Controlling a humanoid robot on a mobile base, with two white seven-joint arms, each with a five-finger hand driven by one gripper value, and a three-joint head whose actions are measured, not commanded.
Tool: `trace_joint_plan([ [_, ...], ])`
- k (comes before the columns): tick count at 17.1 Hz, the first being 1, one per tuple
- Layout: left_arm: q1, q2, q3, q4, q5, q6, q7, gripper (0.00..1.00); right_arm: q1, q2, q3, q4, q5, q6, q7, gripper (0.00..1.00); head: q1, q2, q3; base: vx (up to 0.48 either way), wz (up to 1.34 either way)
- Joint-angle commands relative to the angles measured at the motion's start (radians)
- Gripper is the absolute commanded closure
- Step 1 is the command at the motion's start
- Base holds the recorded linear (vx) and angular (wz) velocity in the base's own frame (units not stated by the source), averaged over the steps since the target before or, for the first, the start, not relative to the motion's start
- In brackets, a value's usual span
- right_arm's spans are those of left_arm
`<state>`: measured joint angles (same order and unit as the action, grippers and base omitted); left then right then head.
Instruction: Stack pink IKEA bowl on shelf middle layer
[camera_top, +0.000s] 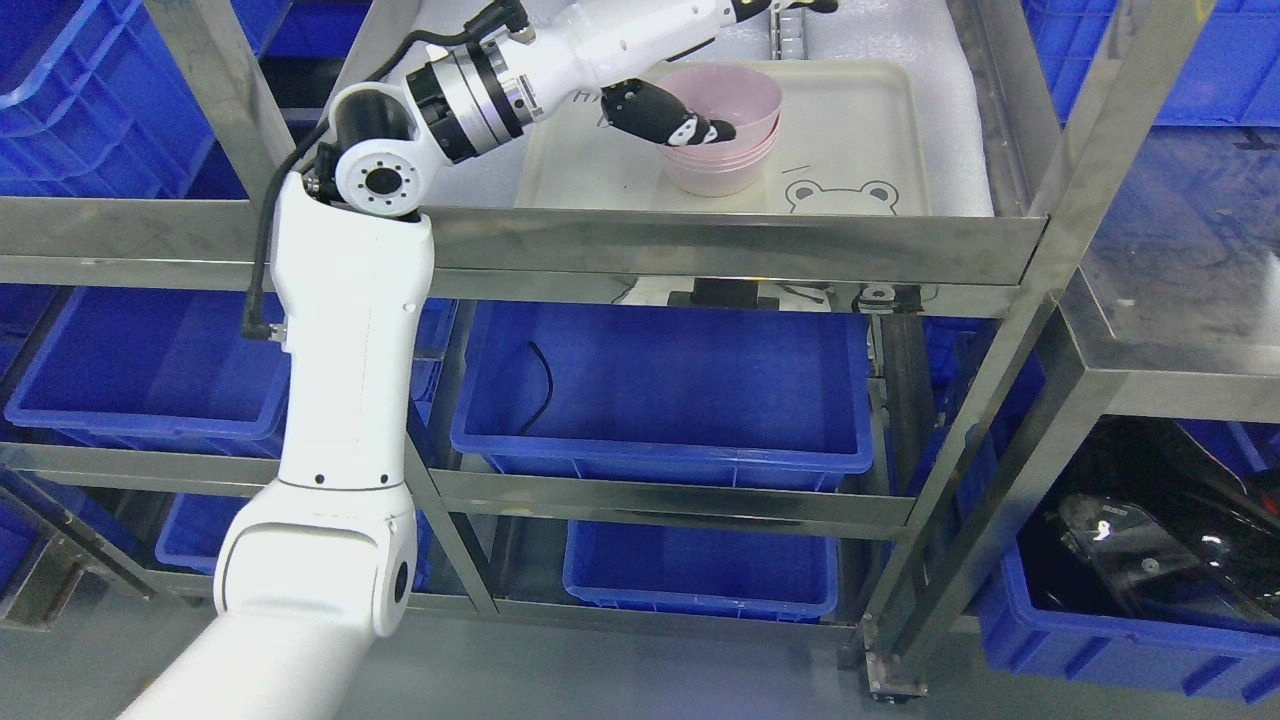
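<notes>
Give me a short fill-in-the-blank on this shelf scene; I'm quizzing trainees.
1. The left hand grips the top ____ bowl.
2. The bowls sit on a white ____ with a bear drawing.
3. The bin on the shelf below is ____ in colour.

Missing words: pink; tray; blue

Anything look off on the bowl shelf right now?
The top pink bowl sits tilted in the bowl stack on the white tray, not nested flush; the left hand grips its rim. Nothing spilled or damaged.
</notes>
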<state>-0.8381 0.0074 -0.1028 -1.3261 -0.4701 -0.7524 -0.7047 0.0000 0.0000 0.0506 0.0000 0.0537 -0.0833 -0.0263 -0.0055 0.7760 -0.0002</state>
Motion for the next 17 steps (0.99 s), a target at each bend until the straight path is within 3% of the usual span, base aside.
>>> trace_joint_plan([
  [1, 0.179, 0.01, -0.46, -0.085, 0.176, 0.013, 0.14, 0.11, 0.023, -0.017, 0.0, -0.017, 0.0, 0.0, 0.0, 0.0, 0.0, 0.0, 0.0, -0.008, 0.05],
  [6, 0.514, 0.01, -0.52, -0.019, 0.13, -0.033, 0.081, 0.11, 0.023, -0.017, 0.0, -0.017, 0.0, 0.0, 0.0, 0.0, 0.0, 0.0, 0.0, -0.016, 0.09],
  [8, 0.652, 0.01, -0.464, 0.051, 0.128, -0.033, 0.039, 0.09, 0.023, -0.017, 0.0, -0.017, 0.0, 0.0, 0.0, 0.0, 0.0, 0.0, 0.0, -0.025, 0.11],
  [10, 0.755, 0.01, -0.317, 0.088, 0.149, -0.033, 0.053, 0.07, 0.023, -0.017, 0.0, -0.017, 0.0, 0.0, 0.0, 0.0, 0.0, 0.0, 0.0, -0.031, 0.17],
  [13, 0.83, 0.01, -0.19, 0.186, 0.419, -0.033, 0.175, 0.08, 0.023, -0.017, 0.0, -0.017, 0.0, 0.0, 0.0, 0.0, 0.0, 0.0, 0.0, -0.022, 0.12],
  [15, 0.841, 0.01, -0.129, 0.231, 0.496, -0.033, 0.295, 0.08, 0.023, -0.017, 0.0, -0.017, 0.0, 0.0, 0.0, 0.0, 0.0, 0.0, 0.0, -0.014, 0.06],
  [17, 0.84, 0.01, -0.124, 0.235, 0.556, 0.052, 0.44, 0.08, 0.023, -0.017, 0.0, -0.017, 0.0, 0.0, 0.0, 0.0, 0.0, 0.0, 0.0, -0.004, 0.01],
])
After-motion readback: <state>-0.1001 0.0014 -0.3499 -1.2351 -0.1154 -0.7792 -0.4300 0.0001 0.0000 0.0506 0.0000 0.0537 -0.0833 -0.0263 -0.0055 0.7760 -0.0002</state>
